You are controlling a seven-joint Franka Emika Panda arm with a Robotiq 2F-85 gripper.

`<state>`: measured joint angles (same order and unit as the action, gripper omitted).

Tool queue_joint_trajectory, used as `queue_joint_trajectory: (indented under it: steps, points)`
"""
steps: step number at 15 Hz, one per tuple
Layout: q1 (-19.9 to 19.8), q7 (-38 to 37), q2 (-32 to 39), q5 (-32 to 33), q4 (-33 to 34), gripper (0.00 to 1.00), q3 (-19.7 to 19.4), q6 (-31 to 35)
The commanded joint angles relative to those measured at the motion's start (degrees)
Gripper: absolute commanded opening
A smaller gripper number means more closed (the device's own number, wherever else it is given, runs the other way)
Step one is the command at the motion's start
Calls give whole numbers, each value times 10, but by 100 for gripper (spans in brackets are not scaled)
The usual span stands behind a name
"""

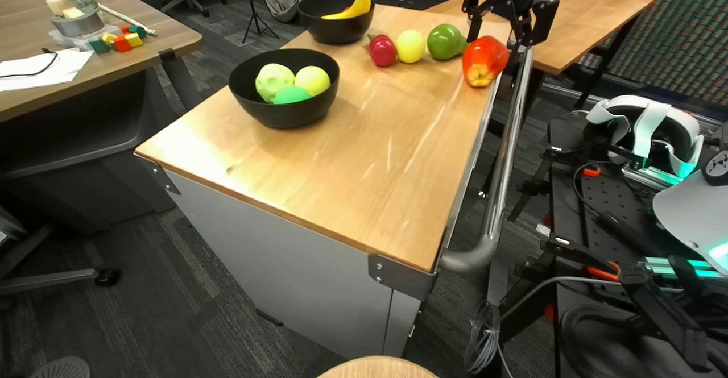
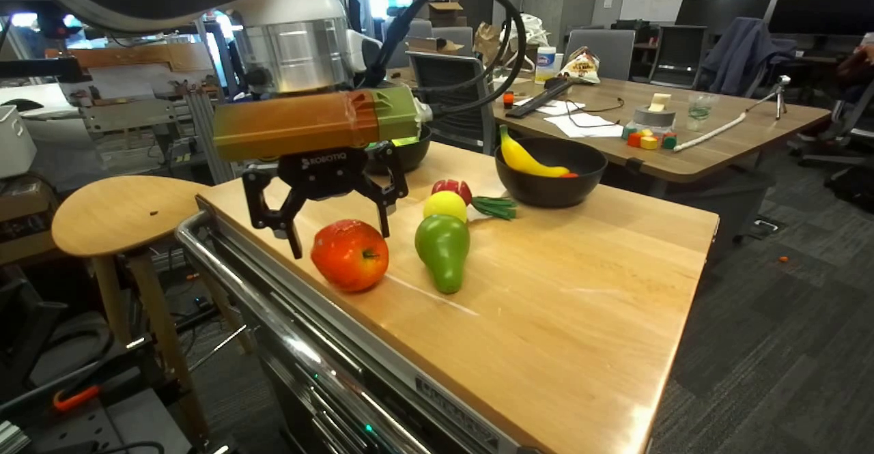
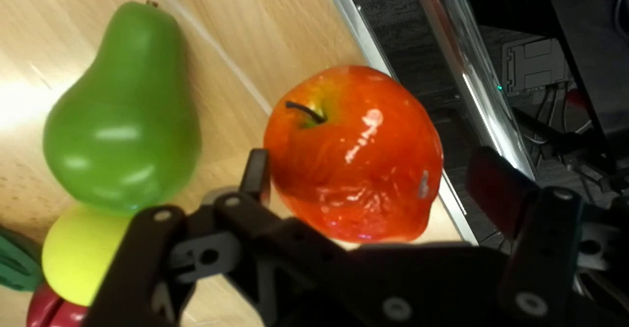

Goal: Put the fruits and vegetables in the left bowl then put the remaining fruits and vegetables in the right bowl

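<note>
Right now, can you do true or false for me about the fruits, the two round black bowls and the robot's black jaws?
1. The glossy red-orange apple and the smooth green pear are on the pale wooden tabletop. True.
2. The robot's black jaws are squeezing the apple. False: they stand open and hold nothing.
3. The curved yellow banana is in a round black bowl. True.
4. The pear stands upright. False: it lies on its side.
5. A bright green rounded piece is in another round black bowl. True.

- I see a red-orange apple (image 3: 358,169) lying sideways.
- Nearby: green pear (image 3: 123,120), yellow ball (image 1: 410,46), red radish (image 1: 383,52).
- Black left bowl (image 1: 278,113): three greenish balls (image 1: 273,82).
- Black right bowl (image 2: 550,189): banana (image 2: 527,158).
</note>
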<state>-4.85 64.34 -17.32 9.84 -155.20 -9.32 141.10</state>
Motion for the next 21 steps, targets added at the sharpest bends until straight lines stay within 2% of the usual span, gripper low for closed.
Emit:
queue_joint_trajectory:
  steps: [1, 2, 3, 5, 6, 7, 11, 15, 19, 21]
  points:
    - [-8, -13, -8, 17, -8, 100, -5, 8]
    - [-9, -15, -6, 19, -8, 100, -5, 8]
    - [-10, -15, -5, 18, -8, 81, -5, 8]
    - [-9, -17, 0, 19, -5, 68, -4, 7]
    - [-8, -18, 3, 20, -4, 58, -4, 7]
    - [-8, -20, 5, 21, -2, 54, -3, 7]
    - [-4, -19, 2, 18, -3, 54, -2, 13]
    - [18, 11, -70, -25, -32, 54, -15, 68]
    - [62, 18, -151, -90, -22, 54, -23, 57]
    - [109, 18, -143, -134, 23, 54, -27, 62]
